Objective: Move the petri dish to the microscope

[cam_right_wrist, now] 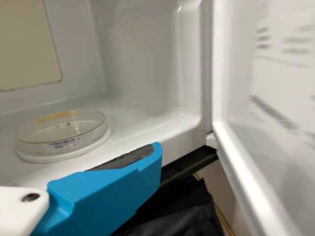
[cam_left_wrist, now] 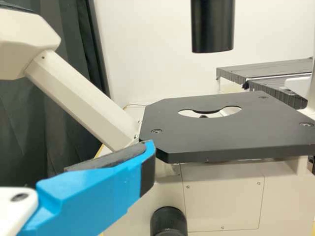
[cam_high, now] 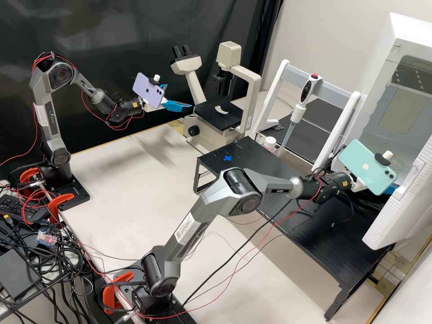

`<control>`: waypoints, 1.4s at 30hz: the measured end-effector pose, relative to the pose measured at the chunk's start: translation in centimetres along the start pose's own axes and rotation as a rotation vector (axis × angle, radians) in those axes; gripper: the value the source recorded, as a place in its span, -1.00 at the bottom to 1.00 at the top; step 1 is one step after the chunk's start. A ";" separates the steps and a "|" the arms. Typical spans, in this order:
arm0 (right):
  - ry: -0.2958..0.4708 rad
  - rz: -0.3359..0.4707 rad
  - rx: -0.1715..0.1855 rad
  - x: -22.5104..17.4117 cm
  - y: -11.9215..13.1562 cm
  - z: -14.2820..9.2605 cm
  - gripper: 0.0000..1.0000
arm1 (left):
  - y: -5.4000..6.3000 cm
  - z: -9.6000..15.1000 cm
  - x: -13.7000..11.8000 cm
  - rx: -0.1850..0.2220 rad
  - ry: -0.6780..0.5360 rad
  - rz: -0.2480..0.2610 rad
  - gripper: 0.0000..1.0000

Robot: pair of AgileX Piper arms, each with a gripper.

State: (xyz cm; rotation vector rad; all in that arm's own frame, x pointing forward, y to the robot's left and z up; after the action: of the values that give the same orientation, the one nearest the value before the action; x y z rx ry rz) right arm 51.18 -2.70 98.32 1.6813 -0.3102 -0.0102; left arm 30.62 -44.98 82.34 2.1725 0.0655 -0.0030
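We see the petri dish (cam_right_wrist: pixel 64 135) inside a white chamber (cam_right_wrist: pixel 142 54), our right gripper (cam_high: pixel 390 190) open and empty near it, while our left gripper (cam_high: pixel 178 99), also open and empty, hangs beside the microscope (cam_high: pixel 211 114).

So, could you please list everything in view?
Bench: one, pale, under arms
Cabinet: one, white, high view's right
Petri dish: one, clear, inside cabinet
Microscope: one, cream, bench's far end
Table: one, black, before cabinet
Frame: one, white, behind table
Pipette: one, white, before frame
Cross: one, blue, on table
Container: one, white, beside table
Phones: two, purple and green, on arms
Clamps: several, orange, at arm bases
Cables: many, black, red, lower left
Curtain: one, black, behind microscope
Arms: two, grey, on bench
Left gripper: one, blue, near microscope
Right gripper: one, blue, at cabinet
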 end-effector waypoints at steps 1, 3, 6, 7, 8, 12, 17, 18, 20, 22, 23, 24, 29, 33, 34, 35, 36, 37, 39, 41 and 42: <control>-0.010 -0.011 -0.010 0.6 -0.1 0.1 1.00 | 0.0 0.0 0.0 0.000 0.000 0.000 1.00; -0.008 -0.023 -0.020 1.5 -0.4 -0.1 1.00 | 0.0 0.0 0.0 0.000 0.000 0.000 1.00; -0.018 -0.034 -0.040 2.8 -0.6 0.0 1.00 | 0.0 0.0 0.0 0.000 0.000 0.000 1.00; -0.016 -0.033 -0.039 3.1 -0.6 -0.2 1.00 | 0.0 0.0 0.0 0.000 0.000 0.000 1.00; -0.023 -0.037 -0.052 3.5 -0.7 0.1 1.00 | 0.0 0.0 0.0 0.000 0.000 0.000 1.00; -0.027 -0.026 -0.055 4.4 -0.6 0.1 1.00 | 0.0 0.0 0.0 0.000 0.000 0.000 1.00; -0.030 -0.018 -0.057 4.9 -0.6 0.3 1.00 | 0.0 0.0 0.0 0.000 0.000 0.000 1.00; -0.031 -0.019 -0.056 4.9 -0.7 0.3 1.00 | 0.0 0.0 0.0 0.000 0.000 0.000 1.00; -0.035 -0.021 -0.059 4.9 -0.8 0.5 1.00 | 0.0 0.0 0.0 0.000 0.000 0.000 1.00; -0.021 -0.019 -0.055 4.7 -0.8 0.5 1.00 | 0.0 0.0 0.0 0.000 0.000 0.000 1.00; -0.015 -0.017 -0.057 4.6 -0.9 0.5 1.00 | 0.0 0.0 0.0 0.000 0.000 0.000 1.00; -0.010 -0.014 -0.063 4.3 -0.9 0.5 1.00 | 0.0 0.0 0.0 0.000 0.000 0.000 1.00; 0.001 0.002 -0.089 2.9 -0.6 0.1 1.00 | 0.0 0.0 0.0 0.000 0.000 0.000 1.00; 0.026 0.026 -0.111 2.2 0.0 -0.6 1.00 | 0.0 0.0 0.0 0.000 0.000 0.000 1.00; 0.031 0.032 -0.116 2.2 0.1 -0.8 1.00 | 0.0 0.0 0.0 0.000 0.000 0.000 1.00; 0.032 0.034 -0.121 2.1 0.2 -0.9 1.00 | 0.0 0.0 0.0 0.000 0.000 0.000 1.00; 0.035 0.036 -0.130 2.1 0.3 -1.0 1.00 | 0.0 0.0 0.0 0.000 0.000 0.000 1.00; 0.038 0.038 -0.140 2.1 0.3 -1.0 1.00 | 0.0 0.0 0.0 0.000 0.000 0.000 1.00; 0.038 0.039 -0.151 2.1 0.3 -1.0 1.00 | 0.0 0.0 0.0 0.000 0.000 0.000 1.00; 0.038 0.040 -0.151 2.2 0.4 -1.1 1.00 | 0.0 0.0 0.0 0.000 0.000 0.000 1.00; 0.040 0.043 -0.151 2.4 0.5 -1.2 1.00 | 0.0 0.0 0.0 0.000 0.000 0.000 1.00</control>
State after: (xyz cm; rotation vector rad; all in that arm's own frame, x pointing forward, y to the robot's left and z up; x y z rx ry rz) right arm 53.58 -2.07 99.35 1.5227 -0.3076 0.0309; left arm 30.62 -44.98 82.34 2.1725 0.0655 -0.0030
